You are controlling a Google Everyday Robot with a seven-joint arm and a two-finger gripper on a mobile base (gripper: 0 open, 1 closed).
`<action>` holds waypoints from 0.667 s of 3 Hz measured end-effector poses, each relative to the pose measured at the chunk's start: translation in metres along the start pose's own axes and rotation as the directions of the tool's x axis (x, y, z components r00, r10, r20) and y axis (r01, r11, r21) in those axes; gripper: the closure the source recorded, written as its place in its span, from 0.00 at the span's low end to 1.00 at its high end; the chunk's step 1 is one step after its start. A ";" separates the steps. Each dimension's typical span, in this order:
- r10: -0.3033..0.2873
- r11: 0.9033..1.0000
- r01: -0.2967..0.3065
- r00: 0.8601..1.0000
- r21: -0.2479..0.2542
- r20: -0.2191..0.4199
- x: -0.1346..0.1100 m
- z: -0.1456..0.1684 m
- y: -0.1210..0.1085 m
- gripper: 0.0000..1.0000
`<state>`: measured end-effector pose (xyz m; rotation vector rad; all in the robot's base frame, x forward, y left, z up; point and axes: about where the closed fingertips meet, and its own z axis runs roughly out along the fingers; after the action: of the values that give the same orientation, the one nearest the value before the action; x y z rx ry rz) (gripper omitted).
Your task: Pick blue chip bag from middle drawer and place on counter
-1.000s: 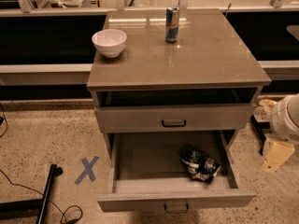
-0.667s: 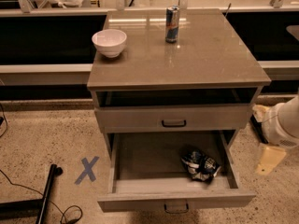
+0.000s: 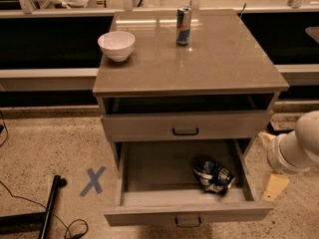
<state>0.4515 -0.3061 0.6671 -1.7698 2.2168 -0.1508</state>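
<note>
One blue chip bag [image 3: 213,176] in middle drawer [image 3: 149,214], claw [image 3: 275,185] outside — right edge

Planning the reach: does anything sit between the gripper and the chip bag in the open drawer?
Only the right side wall of the drawer: the gripper hangs outside it, beside the drawer, and the chip bag lies just inside. Nothing visible covers the bag from above.
</note>
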 end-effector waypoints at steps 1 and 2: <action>-0.002 1.000 0.003 0.999 0.018 -0.042 0.013 0.037 -0.004 0.00; 0.001 0.999 0.001 1.000 0.052 -0.024 0.024 0.080 -0.017 0.00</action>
<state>0.4863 -0.3247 0.5914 -1.7496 2.2090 -0.2281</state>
